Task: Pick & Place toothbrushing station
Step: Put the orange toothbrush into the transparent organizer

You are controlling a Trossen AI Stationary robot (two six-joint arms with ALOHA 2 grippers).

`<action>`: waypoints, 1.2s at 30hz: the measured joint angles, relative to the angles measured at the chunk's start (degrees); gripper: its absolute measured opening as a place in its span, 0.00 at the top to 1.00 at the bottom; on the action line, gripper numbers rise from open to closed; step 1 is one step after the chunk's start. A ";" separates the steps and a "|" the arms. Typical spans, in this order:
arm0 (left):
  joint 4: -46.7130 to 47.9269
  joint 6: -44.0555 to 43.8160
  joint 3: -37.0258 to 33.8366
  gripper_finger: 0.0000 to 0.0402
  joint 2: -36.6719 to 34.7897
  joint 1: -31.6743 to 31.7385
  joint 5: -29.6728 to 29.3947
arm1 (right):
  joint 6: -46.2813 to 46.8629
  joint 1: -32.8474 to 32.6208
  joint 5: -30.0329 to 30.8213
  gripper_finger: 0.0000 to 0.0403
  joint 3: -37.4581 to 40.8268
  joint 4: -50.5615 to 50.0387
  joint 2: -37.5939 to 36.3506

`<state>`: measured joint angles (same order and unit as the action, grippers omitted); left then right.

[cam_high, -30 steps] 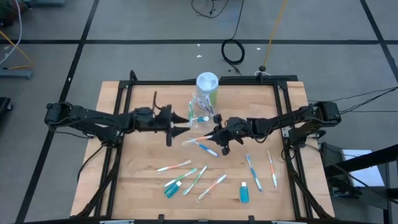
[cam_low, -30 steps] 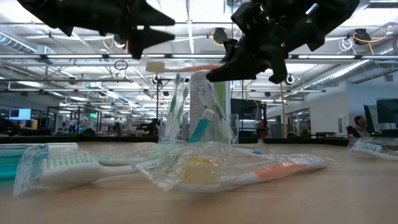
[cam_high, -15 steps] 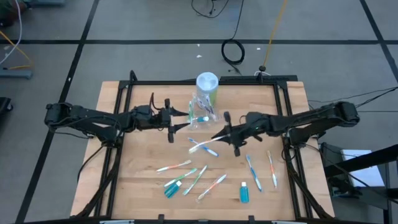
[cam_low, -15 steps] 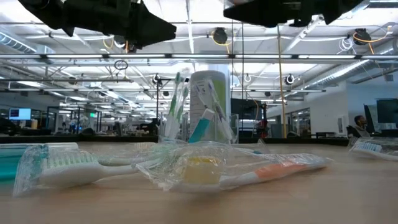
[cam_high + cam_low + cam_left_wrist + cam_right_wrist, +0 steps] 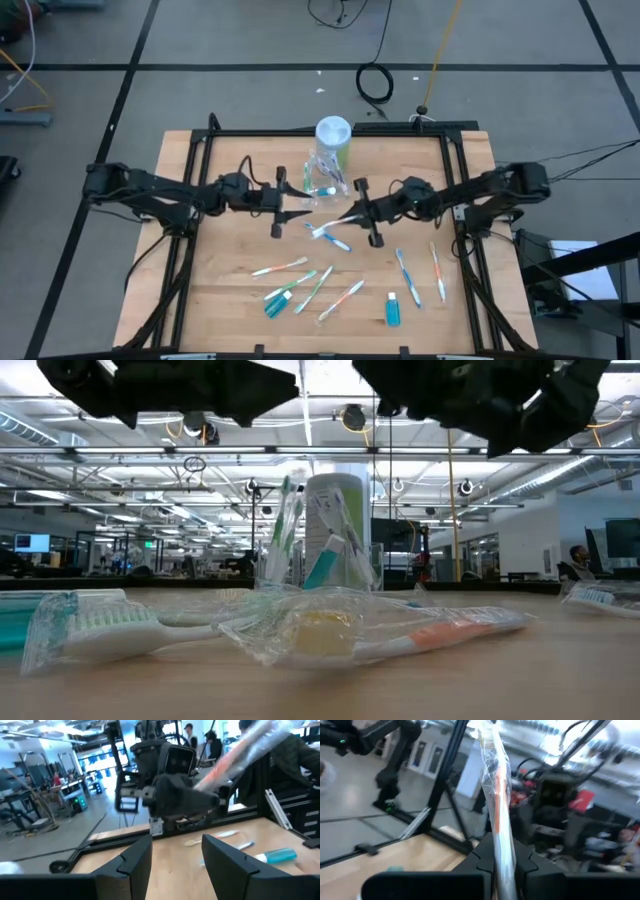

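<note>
My right gripper (image 5: 356, 212) is above the middle of the table, shut on a wrapped white and orange toothbrush (image 5: 325, 231). That brush also shows in the right wrist view (image 5: 495, 785) and the left wrist view (image 5: 240, 747). My left gripper (image 5: 296, 204) is open and empty, facing the right gripper a short way to its left. A clear cup (image 5: 322, 180) holding toothbrushes stands on the table just beyond both grippers, in front of a white and green canister (image 5: 333, 138). Several more wrapped toothbrushes (image 5: 281, 267) and blue tubes (image 5: 392, 309) lie flat on the near half. My right gripper pinches the wrapped toothbrush by the white end of its handle (image 5: 497, 832) between its two fingers (image 5: 481, 856). The fingers come about level from the table's right. The brush runs along the fingers and sticks out ahead of them toward the left gripper, lifted clear of the table.
A blue toothbrush (image 5: 337, 242) lies under the held one. Two toothbrushes (image 5: 405, 273) lie at the right and a wrapped one (image 5: 400, 635) close to the low camera. A black frame (image 5: 320, 133) rims the table. People show in the room beyond (image 5: 210, 740).
My right gripper has turned about with the toothbrush and gone up, out of the top of the low view. The brush's free end has gone up and toward the near edge. It stays clear of the table. My left arm has shifted slightly toward the right.
</note>
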<state>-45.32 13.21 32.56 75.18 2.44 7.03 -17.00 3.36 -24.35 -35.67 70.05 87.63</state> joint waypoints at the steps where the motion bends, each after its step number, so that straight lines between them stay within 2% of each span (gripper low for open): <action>1: -1.42 -0.02 0.00 0.56 1.12 0.00 0.39 | 0.05 0.00 0.07 0.97 -0.42 0.28 0.93; 10: -10.50 -1.28 0.12 0.45 7.05 -0.53 0.96 | 7.27 0.79 0.43 0.97 -1.13 3.22 3.26; 14: -12.00 -1.90 3.62 0.39 9.03 -0.80 3.82 | 7.39 0.73 0.36 0.98 -1.13 3.04 3.28; 20: -11.75 -1.59 10.06 0.36 13.42 -3.01 3.98 | 8.63 0.74 0.40 0.98 -1.13 2.57 3.28; 29: -11.53 2.95 12.13 0.42 15.71 -6.16 3.09 | 7.74 0.71 0.17 0.98 -1.13 1.84 3.28; 36: -11.44 2.95 12.13 0.56 15.21 -6.23 1.92 | 7.76 0.68 0.08 0.99 -1.13 1.27 3.28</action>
<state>-56.76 16.16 44.69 90.39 -3.79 8.95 -9.24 4.03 -24.27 -36.80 71.32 90.91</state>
